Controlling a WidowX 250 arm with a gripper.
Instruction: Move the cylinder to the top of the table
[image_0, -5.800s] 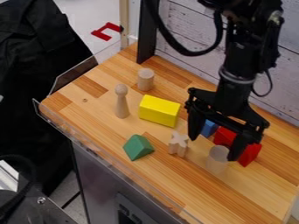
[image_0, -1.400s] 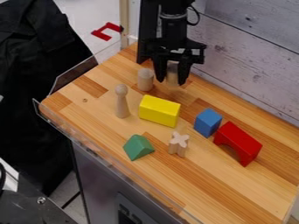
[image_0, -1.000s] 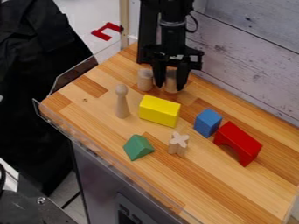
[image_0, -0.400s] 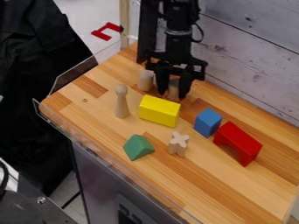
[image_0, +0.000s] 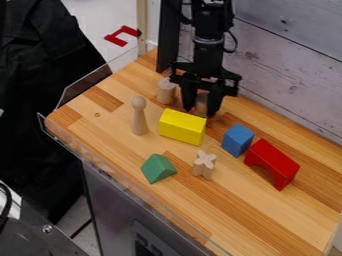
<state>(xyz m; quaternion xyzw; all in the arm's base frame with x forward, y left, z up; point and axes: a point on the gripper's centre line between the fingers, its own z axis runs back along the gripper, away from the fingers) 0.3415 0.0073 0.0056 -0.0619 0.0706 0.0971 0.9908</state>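
I am keeping the pale cylinder (image_0: 202, 104) between the two fingers of my claw (image_0: 200, 113), which are standing only as far apart as its width, so I am judging it gripped; whether its base is bearing on the wood I cannot tell. I am holding it upright, I suppose so that it will be standing on its flat end once I let go. It is sitting near the back of the table (image_0: 267, 215), toward the whitish plank wall (image_0: 287, 50), and I am taking that stretch to be the top the task is asking for, so the job is looking nearly done, with the release remaining. Just behind the yellow block (image_0: 182, 126) I am working in tight room: opening wide could be nudging it, or the other wooden cylinder (image_0: 165, 92) standing to one side. Farther out, the peg figure (image_0: 139, 117) is standing upright, the blue block (image_0: 237, 140) is resting close beside the red arch (image_0: 274, 162), and the cross-shaped piece (image_0: 204, 165) and green prism (image_0: 157, 169) are lying nearer the front edge. I am finding no readable label on any block.
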